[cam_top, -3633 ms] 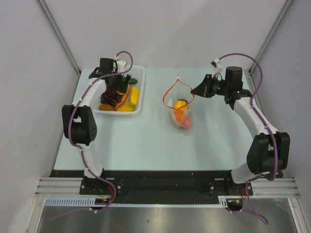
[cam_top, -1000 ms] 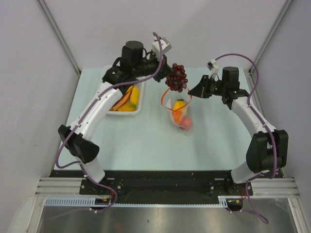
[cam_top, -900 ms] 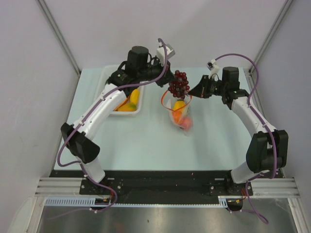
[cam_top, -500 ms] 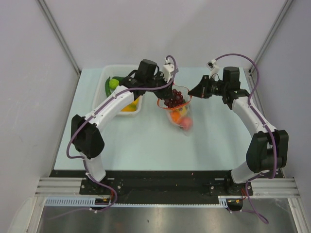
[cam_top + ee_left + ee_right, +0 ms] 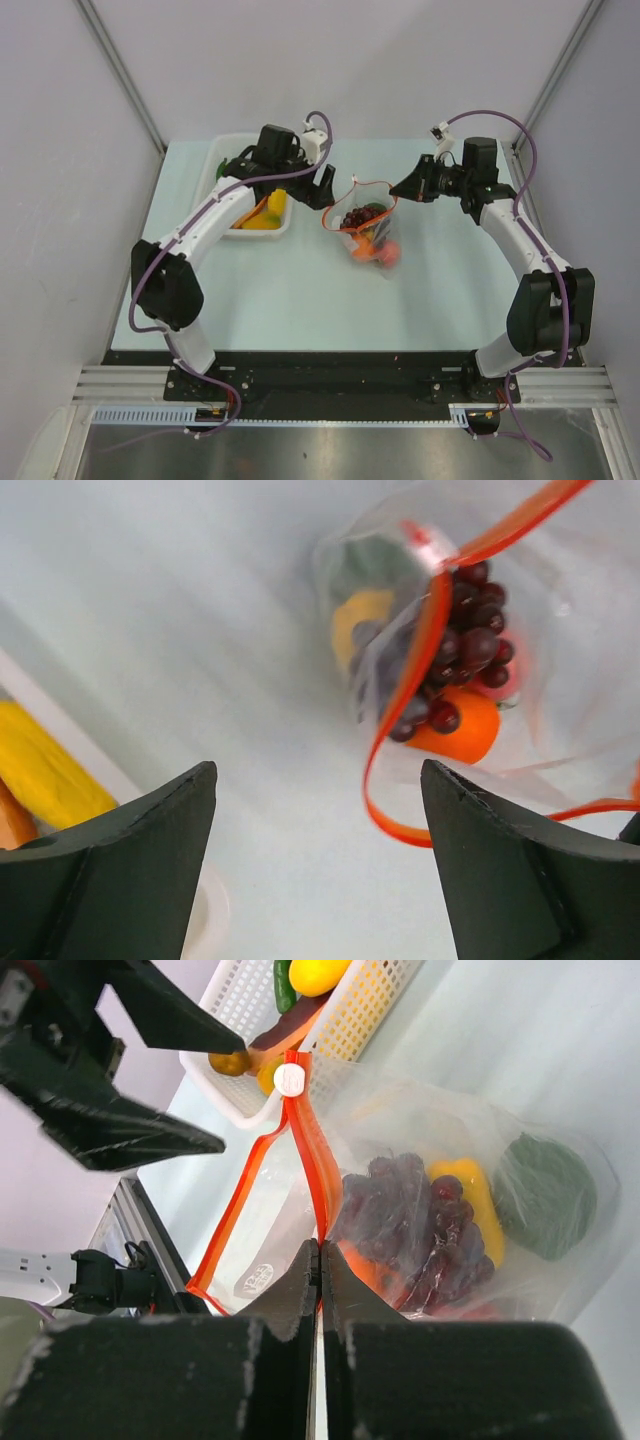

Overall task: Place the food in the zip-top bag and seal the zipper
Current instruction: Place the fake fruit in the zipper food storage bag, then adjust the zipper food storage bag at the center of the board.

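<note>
Here, on the pale green table (image 5: 270,290), the clear crinkly plastic zip-top bag (image 5: 378,240) lies at the centre, closed end nearest. Inside sit a pink-red toy fruit (image 5: 386,256), an orange toy piece (image 5: 458,730), a yellow toy piece (image 5: 470,1192), a dark green toy piece (image 5: 545,1195) and the dark purple toy grapes (image 5: 358,216). Its mouth gapes toward the far side, ringed by the thin red-orange zipper strip (image 5: 316,1165). The right hand (image 5: 398,187) is clenched on that strip at the mouth's right edge. The left hand (image 5: 322,189) hangs spread and empty just left of the mouth. Far left, the white lattice tray (image 5: 238,998) holds yellow, orange and green toy food (image 5: 266,214).
</note>
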You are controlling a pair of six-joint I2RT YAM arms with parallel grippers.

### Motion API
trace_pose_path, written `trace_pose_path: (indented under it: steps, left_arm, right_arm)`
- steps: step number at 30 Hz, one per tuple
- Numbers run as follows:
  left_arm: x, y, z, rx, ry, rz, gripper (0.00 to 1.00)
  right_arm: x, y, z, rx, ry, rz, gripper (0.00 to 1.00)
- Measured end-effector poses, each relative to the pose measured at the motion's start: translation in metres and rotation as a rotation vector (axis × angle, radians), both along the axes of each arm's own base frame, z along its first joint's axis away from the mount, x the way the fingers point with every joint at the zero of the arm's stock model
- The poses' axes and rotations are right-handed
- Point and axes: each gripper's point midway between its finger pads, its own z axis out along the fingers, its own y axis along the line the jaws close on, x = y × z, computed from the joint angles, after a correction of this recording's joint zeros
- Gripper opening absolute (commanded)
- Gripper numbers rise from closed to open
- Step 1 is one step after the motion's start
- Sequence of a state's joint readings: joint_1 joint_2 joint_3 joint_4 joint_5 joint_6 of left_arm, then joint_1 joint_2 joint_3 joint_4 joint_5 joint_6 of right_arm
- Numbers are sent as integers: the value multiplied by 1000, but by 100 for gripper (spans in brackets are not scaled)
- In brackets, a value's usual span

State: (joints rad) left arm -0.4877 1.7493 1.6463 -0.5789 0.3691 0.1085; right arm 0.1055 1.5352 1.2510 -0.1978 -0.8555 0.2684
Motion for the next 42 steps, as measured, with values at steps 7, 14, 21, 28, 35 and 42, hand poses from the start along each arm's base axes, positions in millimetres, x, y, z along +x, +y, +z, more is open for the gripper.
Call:
trace_pose_path:
  steps: [7, 14, 21, 28, 35, 42]
  left_arm:
    - [3, 5, -43, -8, 168, 71, 52]
    - [-14, -11, -59, -64, 299, 13, 0]
    - [-31, -25, -15, -147, 289, -94, 0]
    - [-48, -42, 81, -263, 143, -207, 0]
    - [-35, -39, 56, -228, 201, -159, 20]
    - [15, 13, 22, -186, 230, -12, 97]
  right_arm:
    - [0, -1, 0, 3, 2, 1, 0]
    - [-1, -4, -2, -6, 6, 4, 0]
    - [-8, -3, 9, 12, -2, 4, 0]
    - [-34, -6, 50, 7, -95, -13, 0]
    - [-12, -10, -1, -84, 1, -57, 0]
    - [0, -14, -43, -148, 78, -74, 0]
